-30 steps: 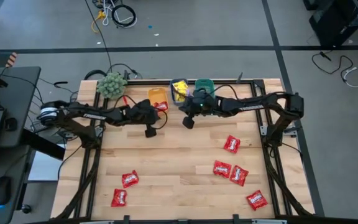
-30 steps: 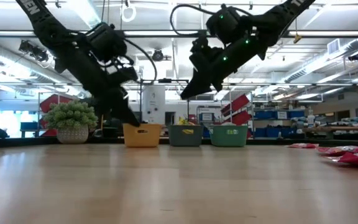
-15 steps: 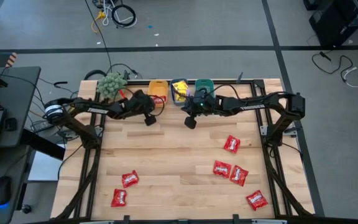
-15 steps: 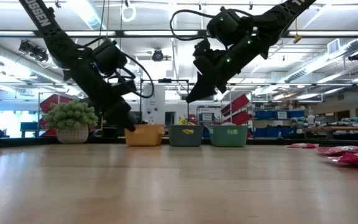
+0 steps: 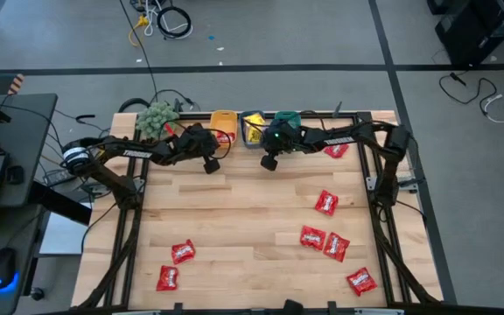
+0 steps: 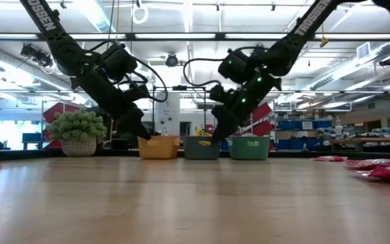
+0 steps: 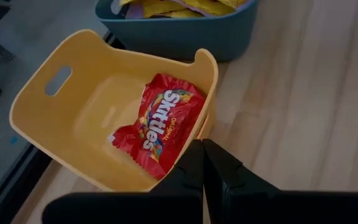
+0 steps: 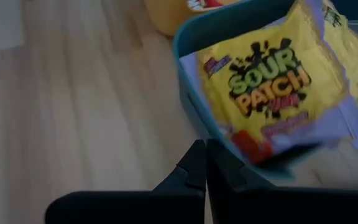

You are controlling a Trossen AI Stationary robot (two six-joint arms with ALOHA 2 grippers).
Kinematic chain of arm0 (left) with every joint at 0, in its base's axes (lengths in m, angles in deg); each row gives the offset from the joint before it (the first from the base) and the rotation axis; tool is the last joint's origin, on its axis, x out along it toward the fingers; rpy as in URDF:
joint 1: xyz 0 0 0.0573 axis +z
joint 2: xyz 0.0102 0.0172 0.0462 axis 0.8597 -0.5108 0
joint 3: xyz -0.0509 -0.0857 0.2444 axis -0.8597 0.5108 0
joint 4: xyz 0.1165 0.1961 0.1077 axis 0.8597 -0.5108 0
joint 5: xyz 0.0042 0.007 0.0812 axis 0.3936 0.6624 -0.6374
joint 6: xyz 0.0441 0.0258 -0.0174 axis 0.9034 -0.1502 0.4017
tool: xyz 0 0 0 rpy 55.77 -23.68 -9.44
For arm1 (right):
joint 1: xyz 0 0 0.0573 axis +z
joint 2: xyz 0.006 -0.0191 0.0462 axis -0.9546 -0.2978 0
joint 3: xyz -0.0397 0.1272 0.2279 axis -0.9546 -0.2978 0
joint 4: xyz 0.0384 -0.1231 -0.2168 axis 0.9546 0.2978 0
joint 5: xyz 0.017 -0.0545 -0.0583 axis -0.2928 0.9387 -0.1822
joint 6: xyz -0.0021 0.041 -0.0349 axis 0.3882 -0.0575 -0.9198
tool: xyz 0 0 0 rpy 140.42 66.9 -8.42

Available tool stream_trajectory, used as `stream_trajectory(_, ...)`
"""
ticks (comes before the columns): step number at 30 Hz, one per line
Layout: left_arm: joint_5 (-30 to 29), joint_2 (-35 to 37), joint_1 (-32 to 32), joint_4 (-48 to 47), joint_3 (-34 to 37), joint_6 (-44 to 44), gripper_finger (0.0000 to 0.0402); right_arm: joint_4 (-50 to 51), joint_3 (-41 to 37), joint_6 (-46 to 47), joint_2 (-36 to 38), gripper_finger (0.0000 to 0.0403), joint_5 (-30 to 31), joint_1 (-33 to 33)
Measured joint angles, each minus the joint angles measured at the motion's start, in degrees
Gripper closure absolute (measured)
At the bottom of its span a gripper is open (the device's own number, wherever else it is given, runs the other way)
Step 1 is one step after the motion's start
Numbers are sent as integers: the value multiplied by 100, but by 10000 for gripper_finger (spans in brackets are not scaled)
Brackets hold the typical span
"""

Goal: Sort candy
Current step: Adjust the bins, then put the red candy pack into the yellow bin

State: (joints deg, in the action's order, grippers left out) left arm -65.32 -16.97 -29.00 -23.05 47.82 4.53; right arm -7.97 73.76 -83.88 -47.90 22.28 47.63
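Note:
Three bins stand in a row at the table's far edge: orange, blue and teal. A red candy packet lies in the orange bin, and yellow packets fill the blue one. Several red packets lie loose on the wood at the right, with two more at the near left. My left gripper is shut at the orange bin's near wall. My right gripper is shut just before the blue bin. My left gripper has its shut fingertips against the outside of the orange bin's near wall, coming from the near side and slanting down. The bin stands on the table. My right gripper has its shut tips by the blue bin's near wall; I cannot tell if they touch.
A fuzzy green plant ball stands at the far left corner beside the orange bin. One red packet lies near the right arm. The middle of the wooden table is bare.
My left gripper has gone toward the far edge, and the orange bin has slid that way in front of it, into line with the other bins. My right gripper has come down toward the blue bin, staying shut. The right arm's shift has uncovered a red packet.

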Motion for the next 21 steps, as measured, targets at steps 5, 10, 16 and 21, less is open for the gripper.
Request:
stream_trajectory(5, 0, 0, 0, 17, 0, -7, 401, -42, 393, 9, -348, 402, -151, -37)
stream_trajectory(10, 0, 13, -2, 9, 0, -137, 401, -24, 622, 20, -337, 402, -266, 4)
stream_trajectory(16, 215, 266, -192, -109, 2, -162, 401, 1155, 562, -52, 675, 402, -40, 107)
stream_trajectory(21, 357, 677, -413, -122, 2, -290, 401, 2171, 22, -8, 1622, 402, 228, 93)
